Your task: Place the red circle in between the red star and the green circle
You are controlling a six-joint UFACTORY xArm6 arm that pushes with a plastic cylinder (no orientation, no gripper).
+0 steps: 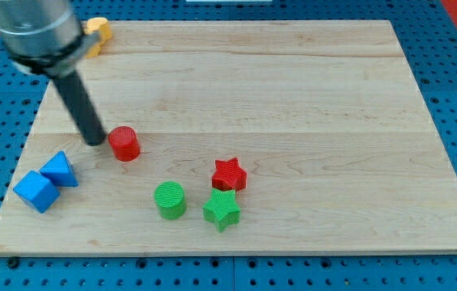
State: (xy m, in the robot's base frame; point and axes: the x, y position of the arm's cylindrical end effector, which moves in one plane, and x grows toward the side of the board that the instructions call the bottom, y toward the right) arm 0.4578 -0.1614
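Your red circle (124,144) sits left of centre in the frame, well apart from the gap between the red star (229,175) and the green circle (170,200) at lower centre, so the placing looks undone. There is no hand here; my tip (95,141) rests just left of the red circle on the bench (309,97).

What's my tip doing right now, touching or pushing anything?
My tip: no gripper, holding nothing; it sits just to the view's left of the red circle, close beside it; actual contact cannot be told.
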